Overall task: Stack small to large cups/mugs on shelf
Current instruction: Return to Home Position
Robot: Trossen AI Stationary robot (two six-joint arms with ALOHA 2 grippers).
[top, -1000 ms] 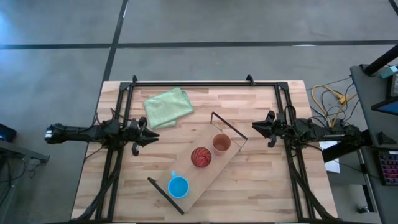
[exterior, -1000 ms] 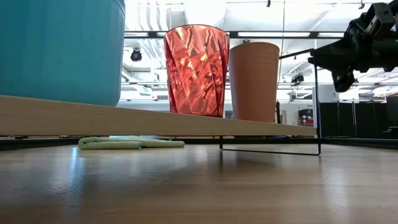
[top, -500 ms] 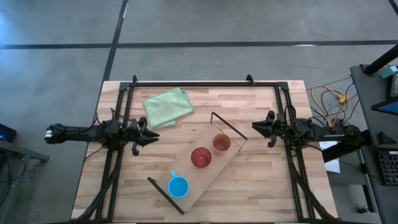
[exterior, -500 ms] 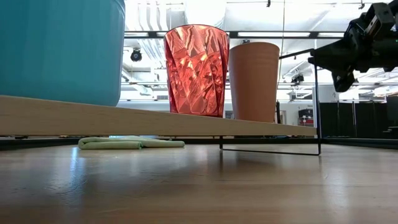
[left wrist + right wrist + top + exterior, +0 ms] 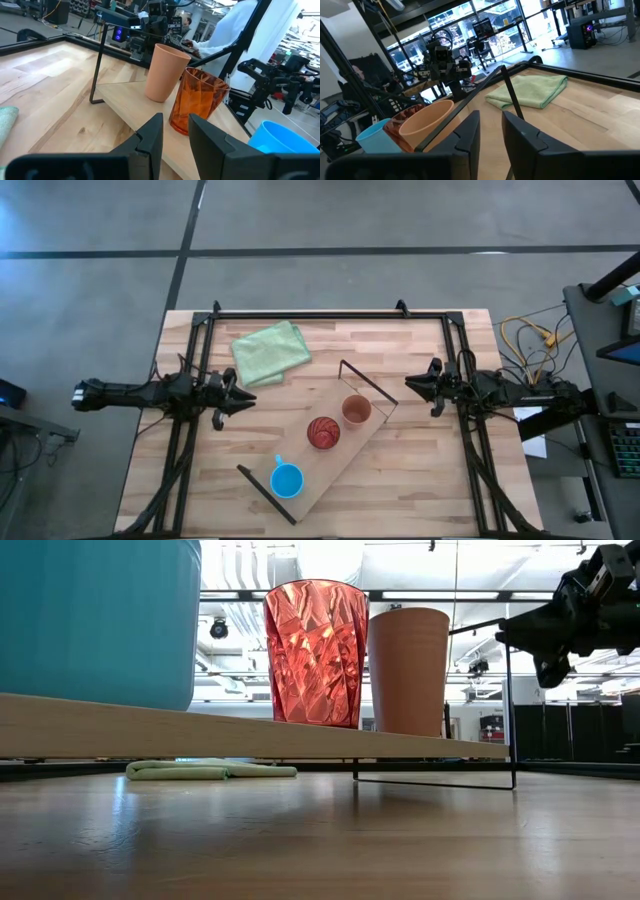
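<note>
The shelf [image 5: 345, 458], a long light-wood board with black frame ends, lies slantwise on the table's middle. Three cups stand on it by their bases in a row. The blue mug [image 5: 287, 480] is at the near end, the red ribbed tumbler [image 5: 323, 432] in the middle, and the brown-orange cup [image 5: 356, 411] toward the far end. My left gripper [image 5: 250, 393] hovers left of the shelf and my right gripper [image 5: 408, 383] hovers right of it. Both point at the shelf, empty, with a narrow gap between the fingers [image 5: 150, 137] [image 5: 517, 135].
A folded green cloth [image 5: 270, 350] lies at the table's far left. A black frame [image 5: 300, 315] runs along the table's far edge and sides. A person in white [image 5: 235, 30] stands in the room beyond the table.
</note>
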